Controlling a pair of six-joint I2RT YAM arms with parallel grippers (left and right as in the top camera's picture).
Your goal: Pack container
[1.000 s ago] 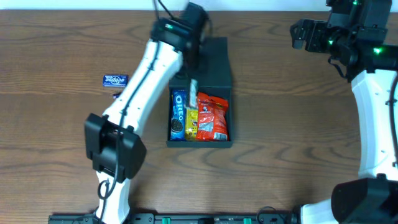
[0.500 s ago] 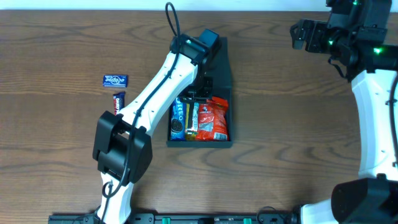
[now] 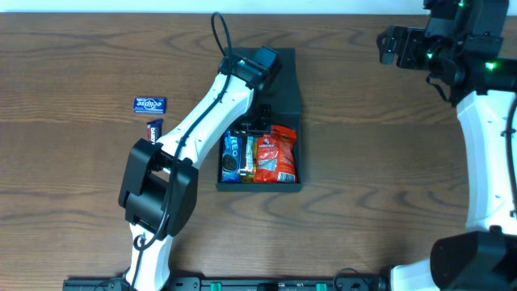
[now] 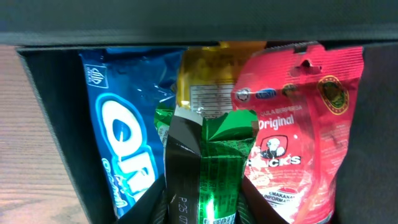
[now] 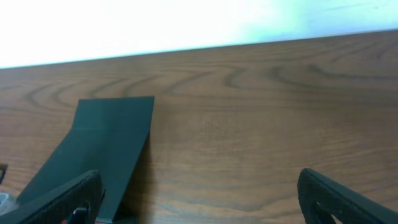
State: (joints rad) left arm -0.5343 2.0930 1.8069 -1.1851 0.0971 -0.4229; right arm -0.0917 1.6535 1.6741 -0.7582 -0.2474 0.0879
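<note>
The container (image 3: 300,155) is a dark box with its flap lid (image 3: 284,79) laid open toward the back. Inside lie a blue Oreo pack (image 3: 231,153), a yellow packet (image 3: 248,162) and a red snack bag (image 3: 277,153). My left gripper (image 3: 258,128) reaches into the box. In the left wrist view that gripper (image 4: 202,208) is partly open around a green foil packet (image 4: 214,162), which lies over the Oreo pack (image 4: 121,143) and red bag (image 4: 292,143). My right gripper (image 3: 392,44) hovers open at the back right, holding nothing.
A blue Eclipse gum pack (image 3: 150,103) and a small dark bar (image 3: 154,128) lie on the wood table left of the box. In the right wrist view, the open lid (image 5: 106,143) shows at the left, with bare wood between the fingers (image 5: 342,196).
My left arm has carried the green packet down among the packets in the box. The right arm has not moved.
</note>
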